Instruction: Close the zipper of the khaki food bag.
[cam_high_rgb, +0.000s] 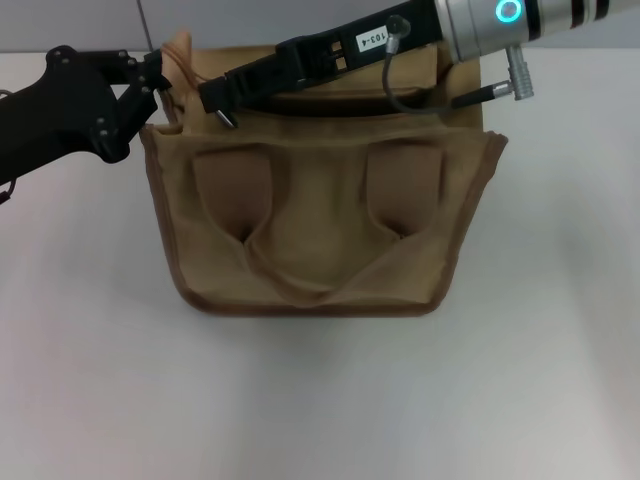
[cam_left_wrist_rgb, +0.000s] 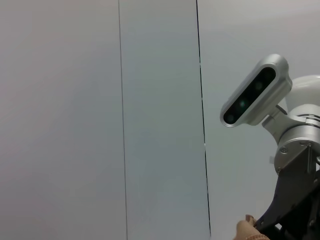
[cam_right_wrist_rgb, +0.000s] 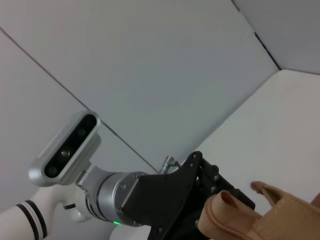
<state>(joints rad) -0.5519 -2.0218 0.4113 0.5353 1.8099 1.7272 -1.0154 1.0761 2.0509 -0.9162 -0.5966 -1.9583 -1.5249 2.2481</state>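
We see the khaki food bag (cam_high_rgb: 320, 230) standing on a smooth white table (cam_high_rgb: 320, 410), toward the far middle of it. It is a boxy canvas tote with soft, slightly slumped sides, darker tan piping along its edges, and two wide strap handles (cam_high_rgb: 300, 270) drooping down its front in a loop.

Our left gripper (cam_high_rgb: 150, 85) is at the bag's far left top corner, its black fingers closed on a small raised tab of tan fabric (cam_high_rgb: 178, 45) there; the right wrist view shows that same black gripper (cam_right_wrist_rgb: 220, 195) pinching the cloth.

Our right gripper (cam_high_rgb: 222, 105) reaches in from the right, lying low across the top opening, its black tip near the left end. We cannot tell whether its fingers are open or closed, or whether they hold anything. The zipper runs under that arm and we cannot make out its slider.

Behind the table stand plain pale grey wall panels (cam_left_wrist_rgb: 160, 100) with thin dark seams.
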